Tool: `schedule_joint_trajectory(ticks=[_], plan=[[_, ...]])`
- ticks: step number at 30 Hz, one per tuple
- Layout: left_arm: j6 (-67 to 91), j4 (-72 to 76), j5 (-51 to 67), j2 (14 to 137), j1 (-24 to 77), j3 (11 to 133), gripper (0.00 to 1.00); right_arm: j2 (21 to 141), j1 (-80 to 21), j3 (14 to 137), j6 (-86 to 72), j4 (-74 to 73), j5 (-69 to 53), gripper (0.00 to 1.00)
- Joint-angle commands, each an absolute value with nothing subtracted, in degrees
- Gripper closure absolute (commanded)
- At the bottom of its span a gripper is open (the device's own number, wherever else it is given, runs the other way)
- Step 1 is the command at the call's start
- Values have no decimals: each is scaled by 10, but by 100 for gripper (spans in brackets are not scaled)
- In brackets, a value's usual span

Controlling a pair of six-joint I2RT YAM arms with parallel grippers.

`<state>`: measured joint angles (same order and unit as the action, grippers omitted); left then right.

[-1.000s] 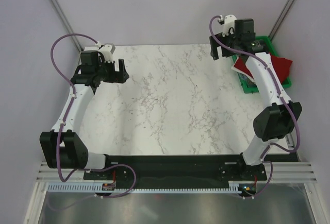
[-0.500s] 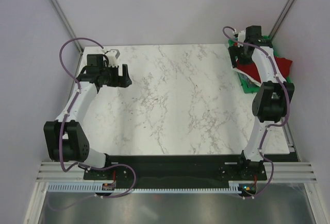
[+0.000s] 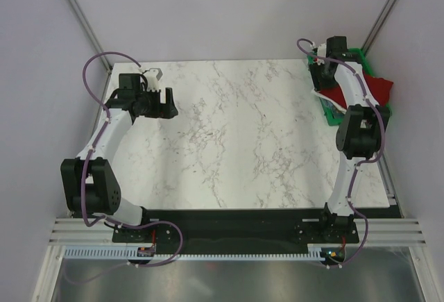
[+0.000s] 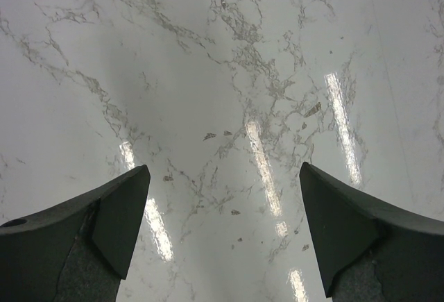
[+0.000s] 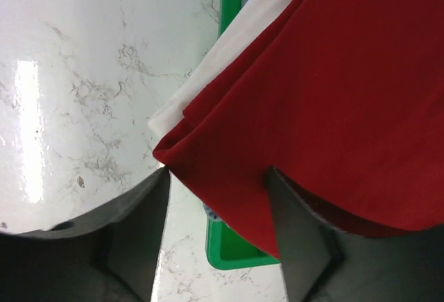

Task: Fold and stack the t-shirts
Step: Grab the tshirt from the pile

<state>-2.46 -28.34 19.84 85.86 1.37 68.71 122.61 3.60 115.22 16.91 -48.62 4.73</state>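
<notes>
Right hand has reached down, straddling the red t-shirt.

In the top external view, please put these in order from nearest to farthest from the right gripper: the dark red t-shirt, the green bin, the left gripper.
1-2. dark red t-shirt and green bin, both at the far right, beneath the right gripper: too close to call.
3. left gripper, across the table, on the left side.

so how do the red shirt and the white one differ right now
The red shirt lies on top, mostly exposed; the white shirt beneath shows only an edge strip. The red shirt's fold sits between the right end effector's fingers; the white shirt's does not. Both overhang the green bin's rim.
</notes>
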Motion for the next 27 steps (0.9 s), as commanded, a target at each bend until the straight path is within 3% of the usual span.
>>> schedule_joint_trajectory(ticks=[1, 9, 12, 13, 15, 17, 23, 27], plan=[[-26, -283, 213, 860, 16, 707, 4, 1243, 39, 1184, 172, -474, 69, 37], [-25, -282, 206, 857, 16, 698, 4, 1239, 42, 1197, 176, -460, 75, 48], [-24, -282, 208, 859, 16, 699, 4, 1234, 42, 1191, 180, -459, 81, 69], [-24, -282, 210, 860, 16, 700, 4, 1233, 42, 1189, 180, -457, 83, 84], [-21, -282, 212, 862, 16, 703, 4, 1223, 42, 1186, 181, -457, 90, 87], [-21, -282, 214, 864, 16, 707, 4, 1206, 42, 1187, 183, -451, 99, 99], [-19, -282, 214, 860, 16, 718, 3, 1088, 26, 1179, 251, -389, 131, 100], [-16, -281, 194, 865, 16, 733, 0, 978, -20, 1096, 350, -296, 138, 100]])
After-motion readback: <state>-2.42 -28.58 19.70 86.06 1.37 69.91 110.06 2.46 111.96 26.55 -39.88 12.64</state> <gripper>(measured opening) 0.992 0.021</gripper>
